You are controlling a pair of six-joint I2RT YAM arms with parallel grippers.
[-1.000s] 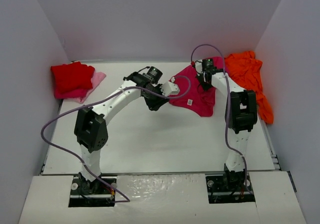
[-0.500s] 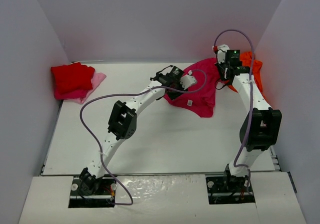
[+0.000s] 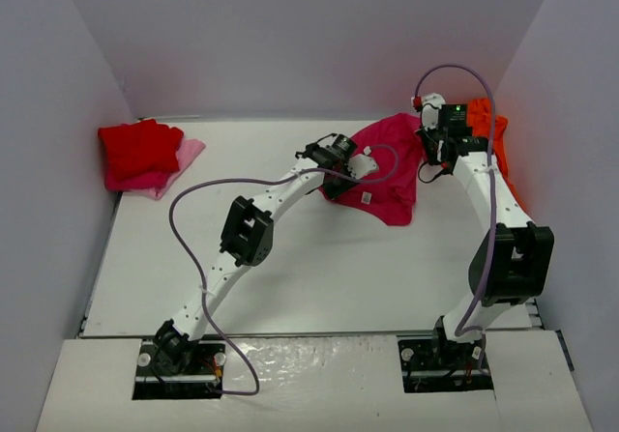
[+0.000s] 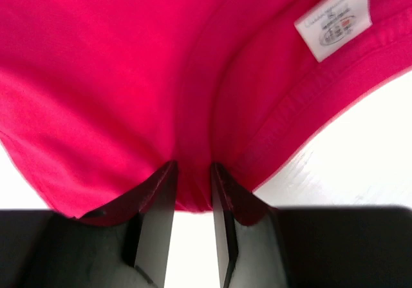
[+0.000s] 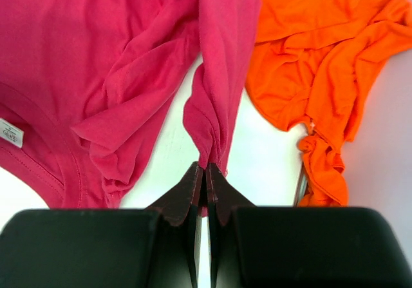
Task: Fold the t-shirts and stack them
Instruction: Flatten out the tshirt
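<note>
A folded red cloth t-shirt tops a pale pink one at the table's far-left corner; left fingers and right fingers pinch the rumpled magenta t-shirt; the orange t-shirt waits, unfolded.

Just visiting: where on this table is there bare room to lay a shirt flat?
The widest bare patch of the white table runs from its near edge to the magenta-pink cloth t-shirt. A smaller one lies along the far edge, between the folded red cloth t-shirt and the magenta one. The far right corner, with the crumpled orange cloth t-shirt, is crowded.
</note>
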